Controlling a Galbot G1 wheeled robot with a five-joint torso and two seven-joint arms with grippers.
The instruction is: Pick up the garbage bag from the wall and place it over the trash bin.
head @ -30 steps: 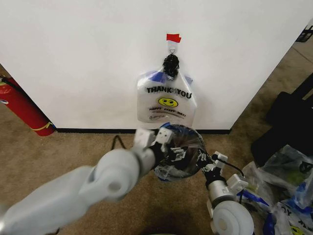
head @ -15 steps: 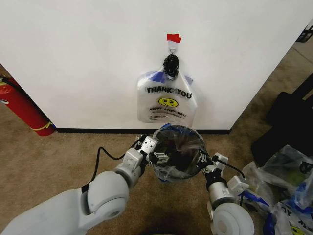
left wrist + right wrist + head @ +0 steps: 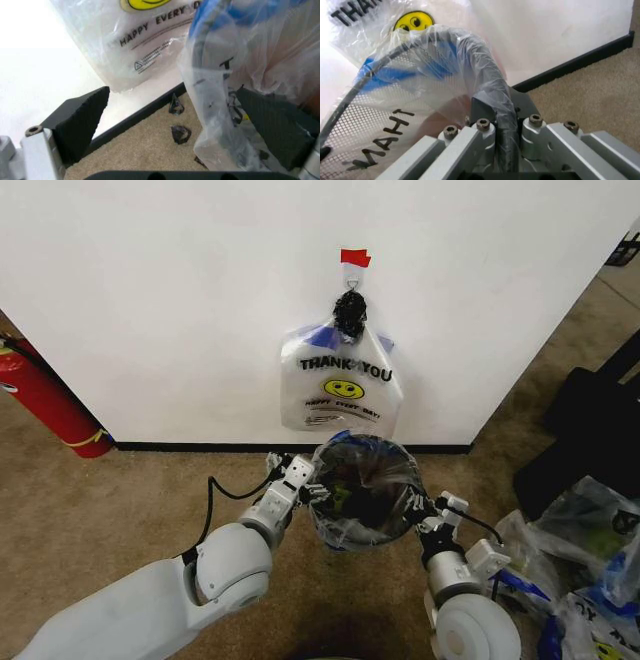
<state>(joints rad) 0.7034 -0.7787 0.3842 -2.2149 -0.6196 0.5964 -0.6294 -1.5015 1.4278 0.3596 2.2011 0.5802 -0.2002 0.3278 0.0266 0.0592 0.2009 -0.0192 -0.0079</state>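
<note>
Below the wall, the garbage bag is lying draped over the trash bin; the right gripper is pinching its rim, the left gripper sitting beside it, fingers spread.

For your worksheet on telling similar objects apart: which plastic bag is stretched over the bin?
The garbage bag, clear with blue patches, covers the trash bin. The "THANK YOU" smiley bag hangs on the wall.

The garbage bag is thin, glossy, crinkled clear plastic, stretched over the black wire-mesh trash bin. The right gripper is brushed grey metal with bolt heads. The left gripper's fingers carry matt black rubbery pads. The carpet is rough and tan; the wall is smooth matt white.
</note>
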